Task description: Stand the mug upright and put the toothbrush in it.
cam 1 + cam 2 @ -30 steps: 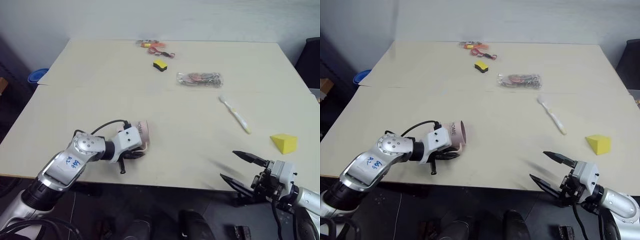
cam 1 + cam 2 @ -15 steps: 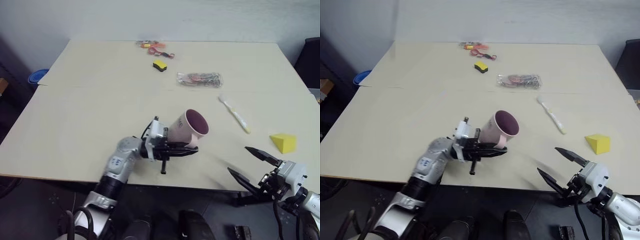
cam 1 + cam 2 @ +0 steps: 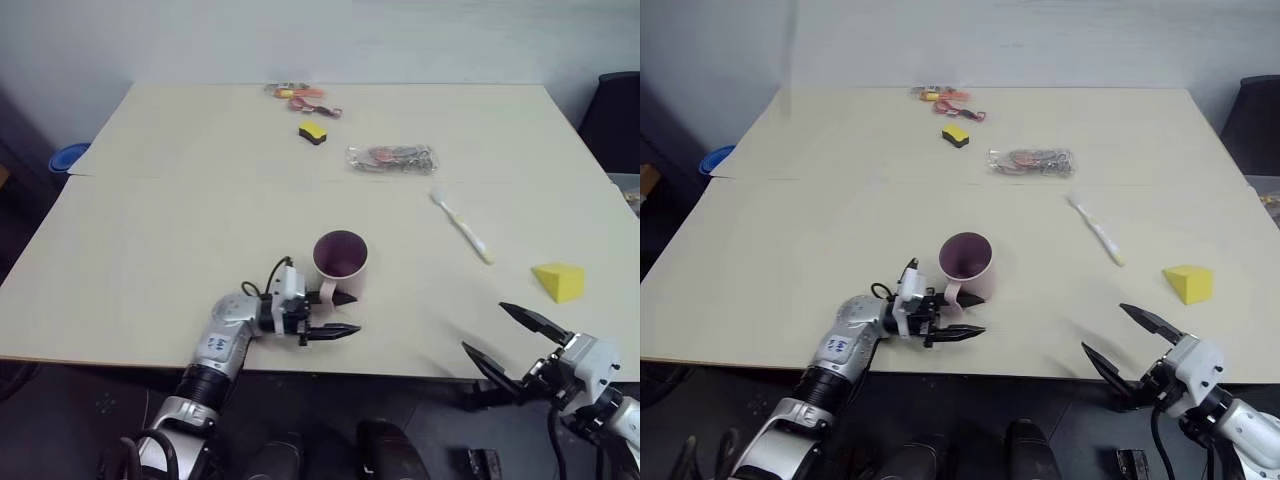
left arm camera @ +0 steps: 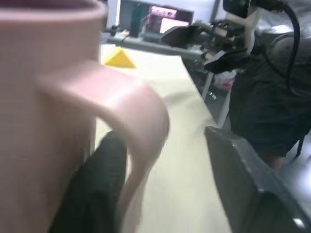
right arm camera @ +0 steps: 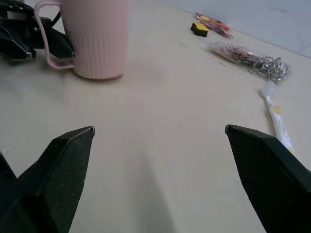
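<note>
Just past the left gripper (image 3: 335, 313), the mug (image 3: 340, 264) stood upright on the table (image 3: 180, 230), mouth up and with nothing inside its purplish hollow. The jaws were parted about the squarish handle, one finger through the loop and one outside it, not pinching. Well ahead of the right gripper (image 3: 512, 336), whose fingers were spread wide on nothing, lay the toothbrush (image 3: 460, 226), flat, bristle end farther away. It looked light, stiff and smooth, likely to roll or slip, so a pinch across mid-handle seemed wisest. The ceramic mug, heavier and breakable, should stay put when the brush drops in.
</note>
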Action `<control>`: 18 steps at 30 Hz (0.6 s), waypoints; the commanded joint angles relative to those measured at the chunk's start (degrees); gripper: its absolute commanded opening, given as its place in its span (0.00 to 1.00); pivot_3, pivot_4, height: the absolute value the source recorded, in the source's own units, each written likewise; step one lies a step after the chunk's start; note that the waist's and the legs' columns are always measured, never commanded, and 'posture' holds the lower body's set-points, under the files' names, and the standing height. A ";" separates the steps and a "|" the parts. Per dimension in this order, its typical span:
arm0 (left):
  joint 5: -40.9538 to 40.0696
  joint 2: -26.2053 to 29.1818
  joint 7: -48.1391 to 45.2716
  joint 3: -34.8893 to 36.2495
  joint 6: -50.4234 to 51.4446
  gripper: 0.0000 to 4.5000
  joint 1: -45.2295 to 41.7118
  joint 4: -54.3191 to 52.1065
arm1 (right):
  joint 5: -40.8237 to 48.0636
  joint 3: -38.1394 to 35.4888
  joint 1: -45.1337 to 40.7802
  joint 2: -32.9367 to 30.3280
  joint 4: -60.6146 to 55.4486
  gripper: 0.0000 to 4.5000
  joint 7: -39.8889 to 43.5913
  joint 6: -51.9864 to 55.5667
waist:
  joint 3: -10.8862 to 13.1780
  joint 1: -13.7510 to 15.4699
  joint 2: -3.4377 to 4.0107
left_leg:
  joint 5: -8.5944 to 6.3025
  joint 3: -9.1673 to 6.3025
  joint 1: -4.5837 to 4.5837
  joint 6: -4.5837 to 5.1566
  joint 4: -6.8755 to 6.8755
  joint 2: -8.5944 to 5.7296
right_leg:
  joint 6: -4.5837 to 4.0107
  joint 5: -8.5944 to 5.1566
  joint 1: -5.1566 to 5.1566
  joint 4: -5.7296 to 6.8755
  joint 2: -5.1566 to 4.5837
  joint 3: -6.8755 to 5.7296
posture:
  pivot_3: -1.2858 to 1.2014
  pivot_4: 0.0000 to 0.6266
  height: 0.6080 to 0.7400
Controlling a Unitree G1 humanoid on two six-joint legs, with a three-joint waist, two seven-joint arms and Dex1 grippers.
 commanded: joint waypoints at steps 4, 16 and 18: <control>-4.30 9.80 1.34 7.86 4.92 0.99 7.81 -13.83 | 4.56 -8.13 8.32 1.46 0.24 1.00 0.79 -0.55 | 0.00 0.07 0.01 | 0.00 -0.03 -0.02 0.00 -0.08 0.00 | 0.00 0.00 0.01 -0.12 -0.01 0.00 | 0.52 0.24 1.00; -7.99 17.60 1.85 16.39 7.14 0.99 17.36 -18.15 | 2.53 -6.31 -0.02 0.41 7.82 1.00 0.87 -0.57 | 0.02 -0.14 0.06 | 0.00 0.02 0.14 0.00 -0.24 0.02 | -0.03 -0.02 0.12 -0.20 -0.01 0.08 | 0.52 0.24 1.00; -6.23 15.51 1.51 14.23 5.07 0.99 15.67 -15.67 | 2.03 -5.27 -2.51 -0.33 9.07 1.00 1.25 -0.40 | 0.01 0.48 0.08 | 0.00 0.01 0.14 0.01 -0.22 0.01 | -0.03 -0.02 0.12 -0.19 -0.02 0.05 | 0.52 0.24 1.00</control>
